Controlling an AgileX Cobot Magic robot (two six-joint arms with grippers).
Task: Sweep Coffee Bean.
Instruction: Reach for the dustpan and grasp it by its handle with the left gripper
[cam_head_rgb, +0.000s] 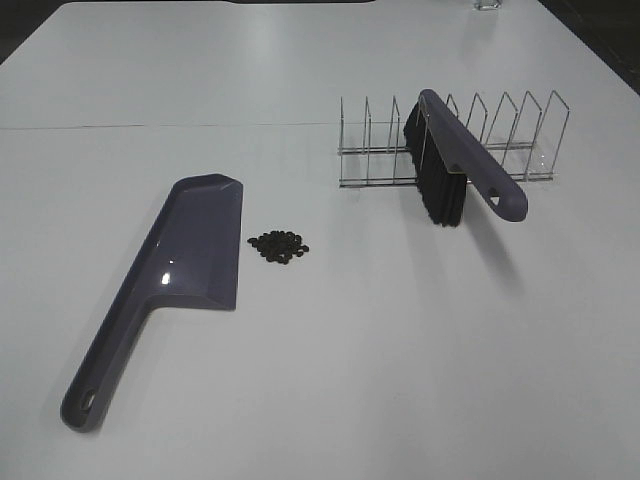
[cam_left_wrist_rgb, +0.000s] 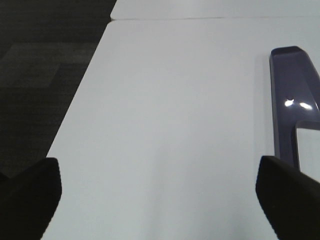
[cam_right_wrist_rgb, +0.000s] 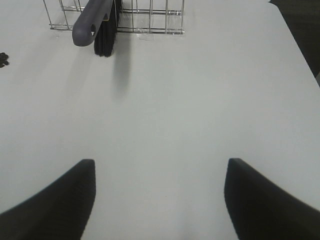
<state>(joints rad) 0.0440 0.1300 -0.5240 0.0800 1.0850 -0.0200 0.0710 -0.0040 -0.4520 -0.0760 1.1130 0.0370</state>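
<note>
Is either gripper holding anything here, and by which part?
Nothing is held: left gripper and right gripper show open, empty jaws; the brush leans in the rack, the dustpan lies untouched.

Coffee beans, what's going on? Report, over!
Left tool open, empty. Right tool open, empty. Coffee beans piled beside dustpan, unswept. Brush in wire rack; nothing blocking.

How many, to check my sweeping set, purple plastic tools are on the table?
2. The purple plastic dustpan lies flat on the left beside the dark coffee beans; the purple black-bristled brush rests in the wire rack, right.
</note>
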